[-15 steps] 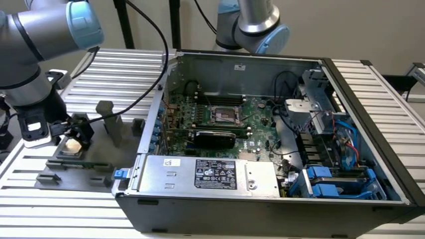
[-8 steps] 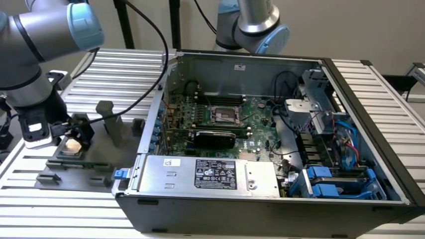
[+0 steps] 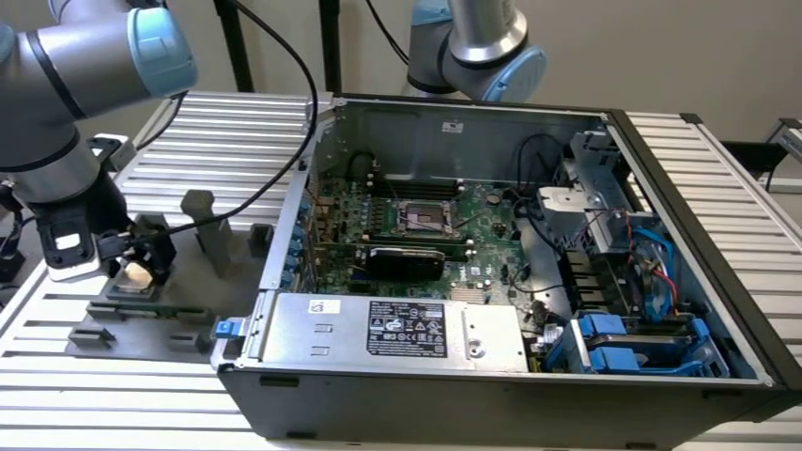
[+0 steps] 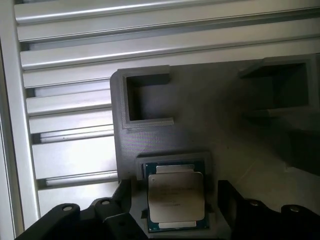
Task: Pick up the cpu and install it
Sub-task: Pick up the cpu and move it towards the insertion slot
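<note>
**Tool wide over the cpu, chip sitting in its fixture**

I'm looking down the wrist view now, and there's the cpu [image 4: 176,197]: silvery-white lid up, lying flat in a shallow square recess of the grey printed fixture [image 4: 200,115]. The tool [image 4: 175,202] is low over it with its jaws spread wide. The black fingers [image 4: 112,217] stand one on each side of the chip, and I see a gap between each of them and its edges, so nothing is gripped. Just beyond the chip on the same fixture there's an open square pocket [image 4: 147,97], and another deeper one [image 4: 280,87] off to the side.

In the exterior view, my arm [image 3: 63,103] reaches down at the exterior view's left and the tool [image 3: 135,268] hangs right over the fixture [image 3: 138,315], which rests on the slatted aluminium worktop [image 3: 213,141].

The open computer case [image 3: 501,404] is right beside it, toward the exterior view's right. Inside it lies the green motherboard [image 3: 483,202], with the dark metal-framed socket [image 3: 423,218] near its middle. The silver power supply [image 3: 401,327] with its black label lies along the near side, and the blue drive caddies [image 3: 633,348] are in the near right corner. A second arm's base [image 3: 483,42] stands behind the case at the far side.
</note>
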Robot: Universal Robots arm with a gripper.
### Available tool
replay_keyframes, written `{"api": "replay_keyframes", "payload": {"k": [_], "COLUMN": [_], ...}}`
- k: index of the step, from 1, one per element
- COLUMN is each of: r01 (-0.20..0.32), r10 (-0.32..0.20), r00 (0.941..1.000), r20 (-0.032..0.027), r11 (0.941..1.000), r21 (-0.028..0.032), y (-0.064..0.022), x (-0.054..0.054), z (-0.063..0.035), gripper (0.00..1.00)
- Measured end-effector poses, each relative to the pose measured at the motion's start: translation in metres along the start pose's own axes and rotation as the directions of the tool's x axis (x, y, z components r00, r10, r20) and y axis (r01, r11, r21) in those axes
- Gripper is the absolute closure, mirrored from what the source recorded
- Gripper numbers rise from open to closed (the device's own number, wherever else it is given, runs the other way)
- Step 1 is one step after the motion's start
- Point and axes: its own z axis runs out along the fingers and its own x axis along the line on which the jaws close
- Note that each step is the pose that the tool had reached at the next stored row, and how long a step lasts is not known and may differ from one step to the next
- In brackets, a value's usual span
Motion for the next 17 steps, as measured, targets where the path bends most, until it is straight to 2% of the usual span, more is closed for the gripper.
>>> {"api": "replay_keyframes", "payload": {"k": [1, 17], "r01": [0.0, 0.0], "r10": [0.0, 0.0], "r00": [1.0, 1.0], "r20": [-0.0001, -0.0019], "r11": [1.0, 1.0], "r21": [0.0001, 0.004], "y": [0.0, 0.0003], "x": [0.0, -0.0001], "z": [0.0, -0.0019], "gripper": [0.26, 0.26]}}
